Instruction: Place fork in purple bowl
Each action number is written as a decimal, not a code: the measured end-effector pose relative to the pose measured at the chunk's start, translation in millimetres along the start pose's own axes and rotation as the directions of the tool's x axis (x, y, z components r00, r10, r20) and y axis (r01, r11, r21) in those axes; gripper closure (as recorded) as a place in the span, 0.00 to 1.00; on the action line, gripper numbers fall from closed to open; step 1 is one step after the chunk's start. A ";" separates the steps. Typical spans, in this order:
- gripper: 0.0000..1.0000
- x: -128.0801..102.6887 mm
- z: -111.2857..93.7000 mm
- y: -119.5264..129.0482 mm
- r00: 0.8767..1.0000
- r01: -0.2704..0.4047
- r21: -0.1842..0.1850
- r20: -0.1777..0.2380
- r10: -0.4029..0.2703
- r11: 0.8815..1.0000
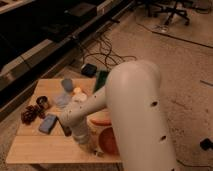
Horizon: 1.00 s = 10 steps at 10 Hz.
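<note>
Concrete floor [165, 55] runs around a low wooden table [35, 145], with a long dark shelf unit [45, 35] along the far left and an office chair [172, 10] cut off at the top right. Black cables [107, 50] trail across the floor to a small black box [89, 69] just beyond the table's far edge.

From the one camera view, the robot's white arm [135, 115] fills the lower right and covers most of the table's right half. It bends down to the gripper [89, 144], which sits low over the table near its front edge, just left of the orange-red bowl [107, 141]. The gripper is closed, but too far hidden by the wrist to tell whether it holds anything.

The fork cannot be made out anywhere. The purple bowl cannot be picked out either; the arm may be hiding it.

Only part of the orange-red bowl shows past the arm. A green tray [102, 77] peeks out at the far edge. On the left side lie a blue-grey cup [66, 84], a small dark round container [42, 101], a dark red cluster [30, 114] and a flat blue object [48, 123]. Pale objects [75, 95] beside the arm are too blurred to name.
</note>
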 end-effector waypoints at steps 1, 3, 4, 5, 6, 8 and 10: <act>1.00 -0.7 -4.0 -0.2 1.000 -0.005 0.002 0.012 0.005 1.000; 1.00 9.4 -25.4 -9.7 0.998 -0.059 0.019 0.035 0.059 0.998; 1.00 17.4 -42.8 -15.3 0.995 -0.090 0.029 0.048 0.088 0.996; 1.00 30.0 -70.4 -21.7 0.990 -0.130 0.042 0.064 0.127 0.991; 1.00 38.9 -92.0 -25.5 0.985 -0.158 0.053 0.076 0.153 0.986; 1.00 65.6 -144.1 -36.5 0.968 -0.233 0.081 0.113 0.224 0.969; 1.00 97.3 -183.5 -45.7 0.945 -0.308 0.098 0.148 0.292 0.946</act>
